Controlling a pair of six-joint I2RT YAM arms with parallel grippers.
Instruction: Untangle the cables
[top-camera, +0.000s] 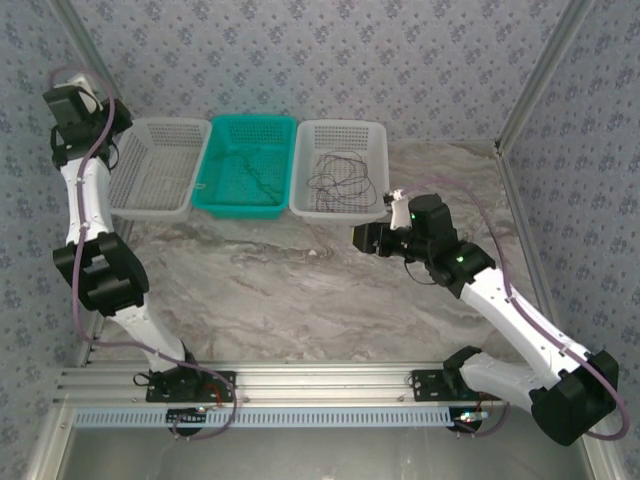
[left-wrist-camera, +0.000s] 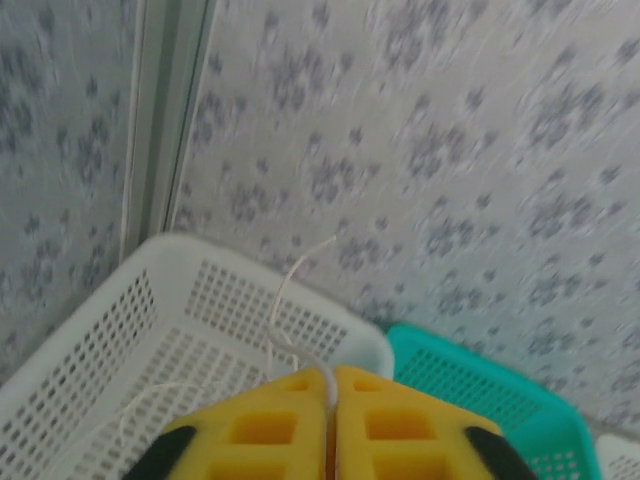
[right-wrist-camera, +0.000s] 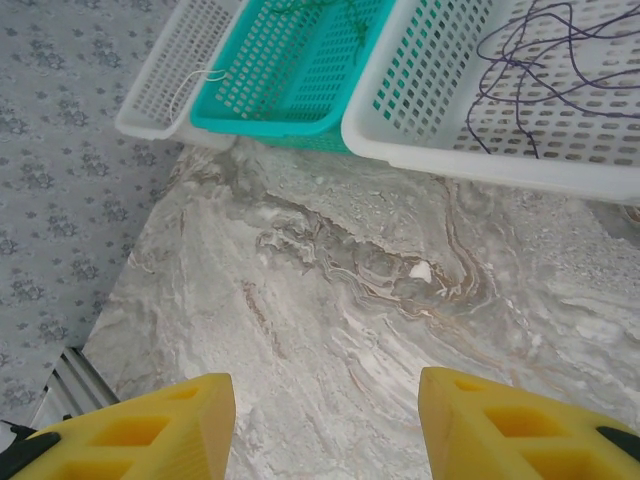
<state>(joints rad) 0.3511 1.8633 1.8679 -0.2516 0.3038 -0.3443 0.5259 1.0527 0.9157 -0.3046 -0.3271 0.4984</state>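
Observation:
A thin white wire (left-wrist-camera: 287, 310) runs up from between the yellow fingers of my left gripper (left-wrist-camera: 330, 376), which is shut on it above the left white basket (left-wrist-camera: 90, 350). In the right wrist view, a white wire (right-wrist-camera: 195, 82) loops over that basket's end. A tangle of dark purplish cables (top-camera: 340, 180) (right-wrist-camera: 545, 70) lies in the right white basket (top-camera: 377, 150). A green cable (top-camera: 250, 175) lies in the teal basket (top-camera: 212, 150). My right gripper (top-camera: 362, 238) (right-wrist-camera: 327, 392) is open over bare marble, just in front of the right basket.
The three baskets stand side by side against the patterned back wall. My left arm (top-camera: 85, 190) rises tall along the left wall. The marble tabletop (top-camera: 300, 300) stretches in front of the baskets. A metal rail (top-camera: 300, 380) runs along the near edge.

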